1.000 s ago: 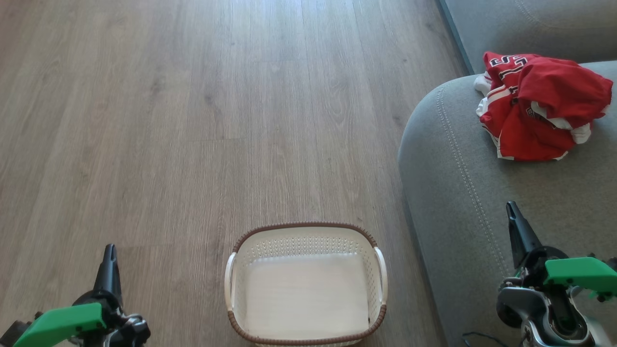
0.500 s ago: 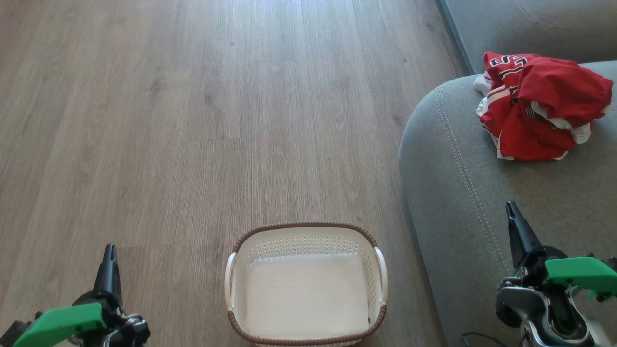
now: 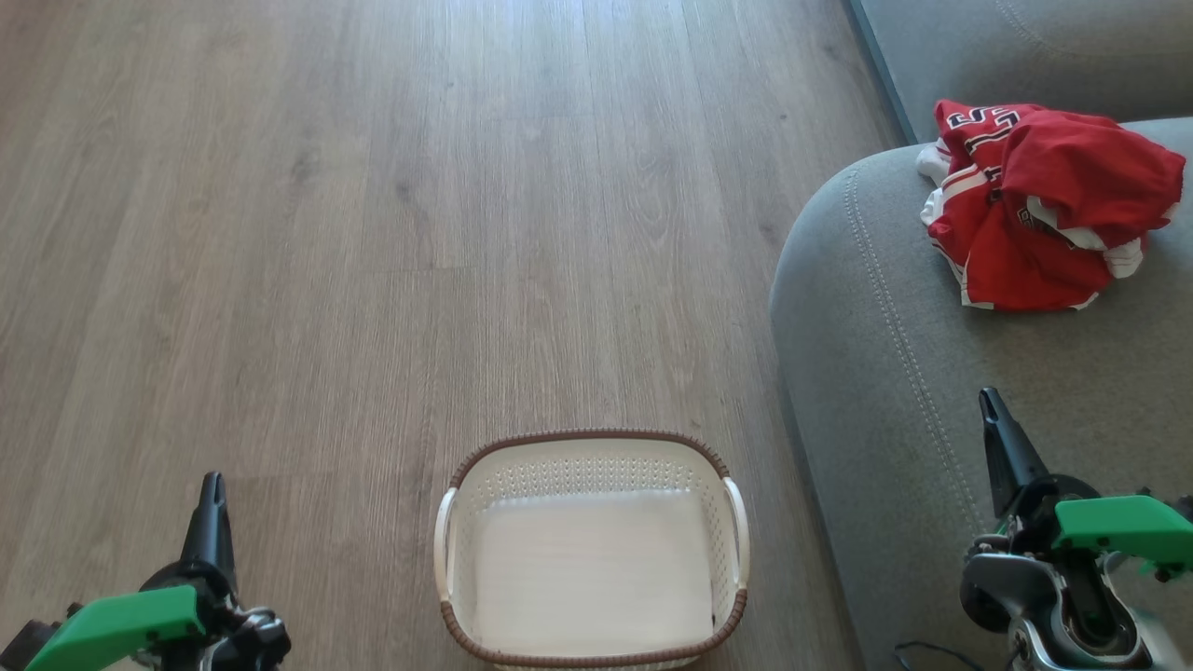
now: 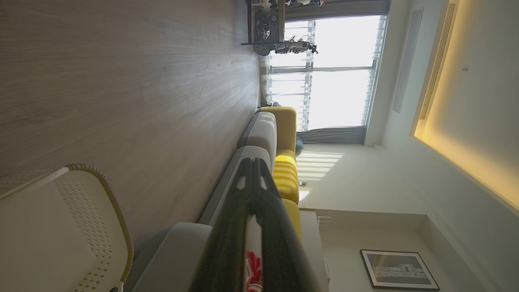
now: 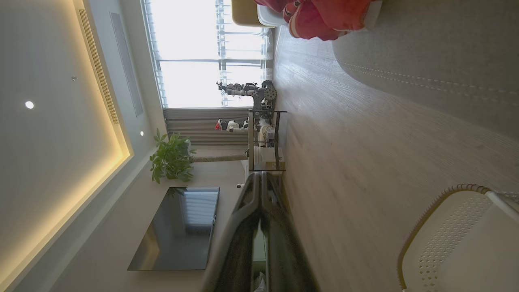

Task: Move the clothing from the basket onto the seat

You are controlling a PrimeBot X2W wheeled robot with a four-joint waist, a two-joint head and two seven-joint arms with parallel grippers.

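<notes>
While crumpled red jerseys [image 3: 1044,205] lie on grey fabric seat [image 3: 895,391] near pale stitching, oval perforated white basket [image 3: 596,436], brown woven rim, stands on wood-grain floor [image 3: 373,233]. Fingertips pressed together: left gripper [image 3: 212,485], right gripper [image 3: 988,405].

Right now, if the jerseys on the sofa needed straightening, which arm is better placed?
Right. The right end effector is above the seat, on the side where the clothing lies; the left end effector is over the floor, across the empty basket.
</notes>
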